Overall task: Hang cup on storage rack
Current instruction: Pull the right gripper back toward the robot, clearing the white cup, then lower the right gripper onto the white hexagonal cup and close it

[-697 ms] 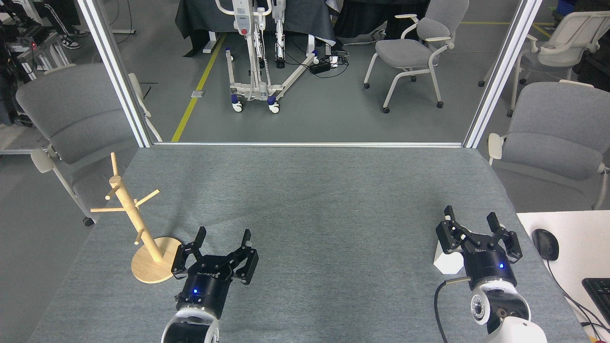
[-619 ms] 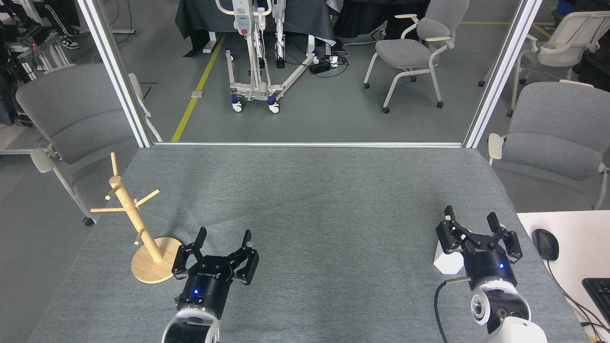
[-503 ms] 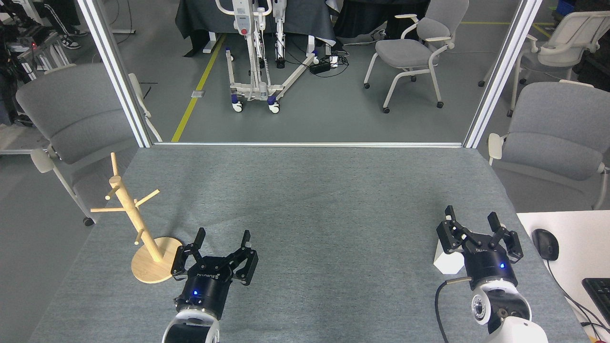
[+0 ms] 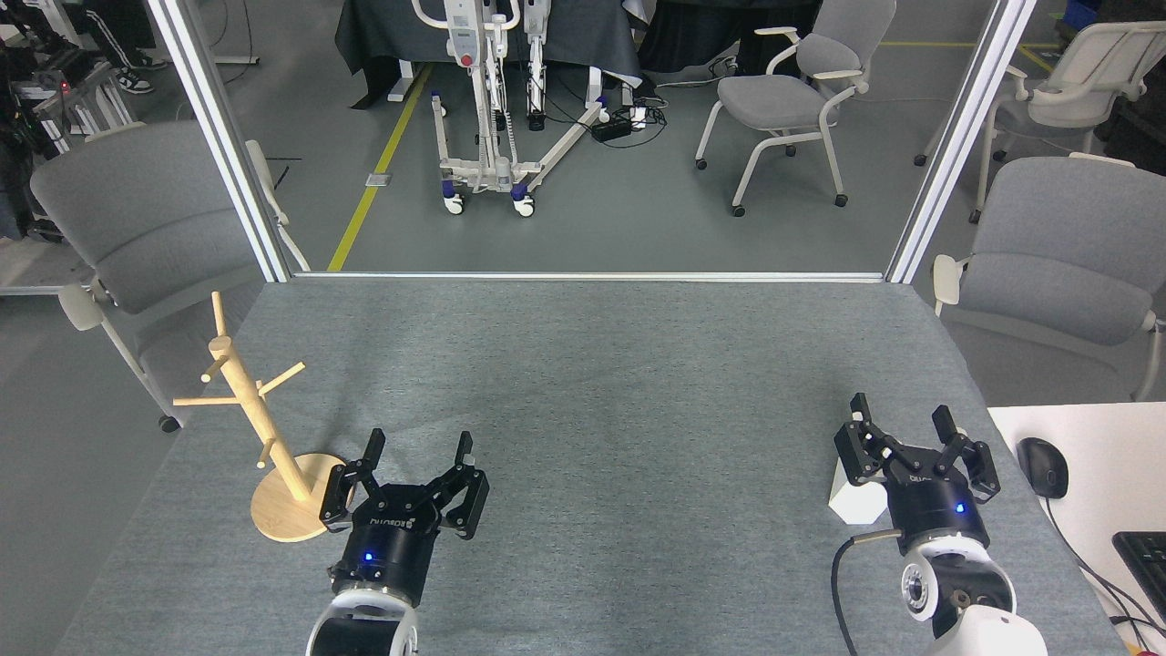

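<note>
The table [image 4: 619,383] was covered in grey felt-like cloth. At its near left stood the wooden storage rack [image 4: 264,428], resting on its round disc base, its post leaning slightly as seen from the head view, thin pegs angled off it at several heights. Every peg was bare.

The cup [image 4: 854,497] sat on the cloth at the near right, close to the table's right edge and well apart from the rack. Only a white faceted side showed; the rest was hidden behind the right gripper, so whether it stood upright, and whether anything was in it, could not be told.

The right gripper [image 4: 902,421] was positioned just above and partly in front of the cup, its two black fingers spread wide. The left-hand finger overlapped the cup's upper edge in this view; contact could not be confirmed. Nothing was held between the fingers.

The left gripper [image 4: 419,444] was well above the cloth just right of the rack's base, fingers likewise spread apart and holding nothing. Its near finger linkage overlapped the edge of the disc in this view.

On the white desk [image 4: 1084,474] beside the table lay a black mouse [image 4: 1042,466] and the corner of a keyboard [image 4: 1146,556]. Grey chairs [image 4: 1066,246] stood beyond the table.
</note>
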Available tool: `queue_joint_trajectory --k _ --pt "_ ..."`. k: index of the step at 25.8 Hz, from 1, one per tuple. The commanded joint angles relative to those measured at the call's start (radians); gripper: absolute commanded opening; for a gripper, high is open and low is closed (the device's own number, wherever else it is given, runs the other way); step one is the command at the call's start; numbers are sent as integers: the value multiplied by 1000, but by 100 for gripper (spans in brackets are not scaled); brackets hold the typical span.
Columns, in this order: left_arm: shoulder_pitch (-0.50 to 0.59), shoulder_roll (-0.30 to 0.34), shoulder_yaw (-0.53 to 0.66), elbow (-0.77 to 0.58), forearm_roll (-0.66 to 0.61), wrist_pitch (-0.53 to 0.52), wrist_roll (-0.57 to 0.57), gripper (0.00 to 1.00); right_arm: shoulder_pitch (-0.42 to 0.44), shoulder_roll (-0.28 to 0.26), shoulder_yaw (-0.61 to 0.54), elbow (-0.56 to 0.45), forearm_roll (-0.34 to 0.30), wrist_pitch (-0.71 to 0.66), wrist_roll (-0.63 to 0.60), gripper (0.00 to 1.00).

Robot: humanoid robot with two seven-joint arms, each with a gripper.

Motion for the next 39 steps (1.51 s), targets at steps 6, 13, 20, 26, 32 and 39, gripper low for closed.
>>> queue_joint_trajectory --k 6,13,20,26,32,39 --pt "0 1 -1 8 0 -6 -1 99 11 4 2 0 3 1 0 100" --pt "11 0 -2 10 0 -4 -2 99 124 4 2 -11 8 -5 -12 100" --pt "12 0 -16 13 0 2 -2 99 233 -5 -9 8 12 0 -170 100" --pt "9 -2 -16 24 0 2 -2 99 235 -9 -8 29 15 0 -170 100" --pt "3 -2 -16 36 0 2 -2 99 235 -11 -8 60 15 -2 -167 99" --pt "3 -3 -17 42 0 2 -2 99 228 -38 -6 60 15 -3 -91 100"
